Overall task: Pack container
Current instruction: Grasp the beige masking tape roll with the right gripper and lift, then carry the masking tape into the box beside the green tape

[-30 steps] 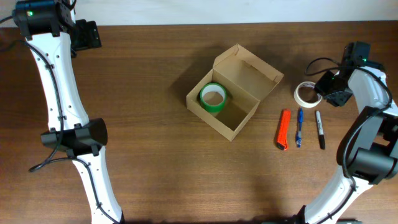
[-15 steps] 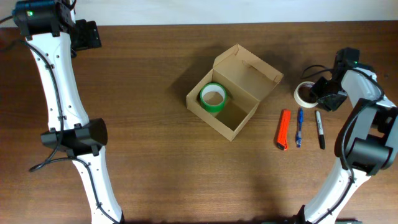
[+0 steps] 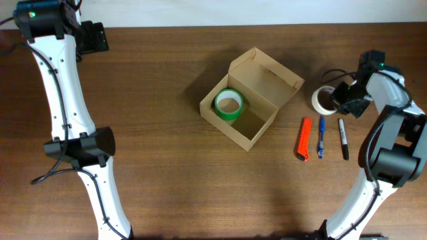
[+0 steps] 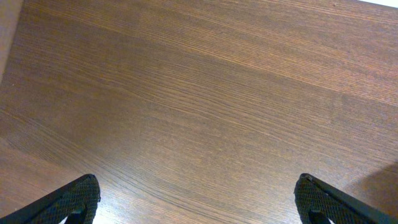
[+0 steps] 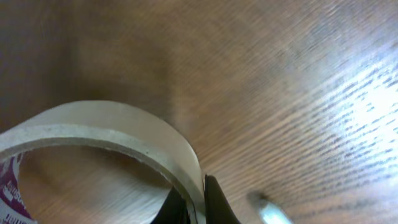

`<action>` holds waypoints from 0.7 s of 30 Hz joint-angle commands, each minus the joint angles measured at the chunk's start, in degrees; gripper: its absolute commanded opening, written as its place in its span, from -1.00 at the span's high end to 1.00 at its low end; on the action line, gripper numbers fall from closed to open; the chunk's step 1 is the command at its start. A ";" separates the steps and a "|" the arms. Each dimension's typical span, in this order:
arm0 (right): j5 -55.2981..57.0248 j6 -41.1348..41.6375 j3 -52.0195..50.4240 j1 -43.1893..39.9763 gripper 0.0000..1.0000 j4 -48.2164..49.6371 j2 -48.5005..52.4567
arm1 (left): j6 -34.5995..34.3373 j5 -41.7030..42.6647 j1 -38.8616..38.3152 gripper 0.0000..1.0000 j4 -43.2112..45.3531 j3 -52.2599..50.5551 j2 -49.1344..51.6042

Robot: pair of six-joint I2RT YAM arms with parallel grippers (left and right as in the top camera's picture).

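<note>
The open container (image 3: 267,73) holds one green tape roll (image 3: 230,117). To its right, the right claw (image 3: 339,99) pinches a white tape roll (image 3: 316,100); the left claw (image 4: 199,202) gapes.

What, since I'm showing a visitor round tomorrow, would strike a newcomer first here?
Mid-table, the open container with a green tape roll in its left end draws the eye first. At the right, the right gripper pinches the wall of a white tape roll in its fingers, beside an orange cutter, a blue pen and a black marker.
</note>
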 commanded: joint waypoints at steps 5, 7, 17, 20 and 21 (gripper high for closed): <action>-10.21 -14.69 20.11 2.12 0.92 -10.34 -11.56 | 0.31 0.39 0.04 -1.00 -0.04 -0.22 -0.46; -10.34 -17.92 25.62 3.67 0.92 -14.08 -13.27 | 0.31 0.39 0.04 -1.00 -0.04 -0.22 -0.46; -6.80 -37.31 39.89 23.19 0.92 -33.35 -15.76 | 0.31 0.42 0.04 -1.00 -0.04 -0.22 -0.46; -1.14 -35.50 39.74 30.25 0.92 -32.85 -15.76 | 0.31 0.39 0.04 -1.00 -0.04 -0.22 -0.46; 0.66 -34.53 39.32 32.46 0.92 -32.68 -15.76 | 0.31 0.39 0.04 -1.00 -0.04 -0.22 -0.46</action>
